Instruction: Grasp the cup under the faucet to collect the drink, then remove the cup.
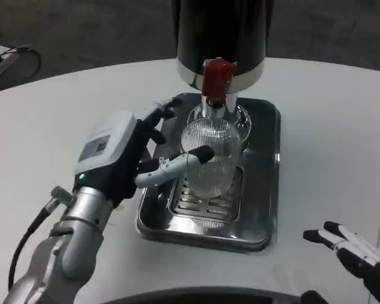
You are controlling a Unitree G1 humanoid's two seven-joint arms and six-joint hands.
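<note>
Item one, nearest us: the right hand (358,253), low at the right edge over the white table (329,139). Its fingers are spread, it holds nothing, and it lies well apart from the tray.

Item two: the left hand (130,158), white-backed, on its silver forearm rising from the lower left. It reaches in from the left side of the cup. One finger (177,163) lies across the front of the glass and others curl toward its far side. We judge this a grip around the cup that is now opening; whether every finger touches we cannot tell.

Item three: the cup (212,158), clear ribbed glass, upright on the slotted grate (199,204) of the metal drip tray (266,190). It stands directly beneath the faucet.

Item four: the dispenser (221,31), a dark cylinder on a chrome base, with a red tap handle (217,77) at the front above the cup's mouth.

Progress, as we judge it: the cup is in place under the faucet and the left hand is letting go of it. We see no stream from the tap, and the liquid level in the glass is not legible. Left to do: draw the hand clear and leave the cup on the tray to collect the drink.
</note>
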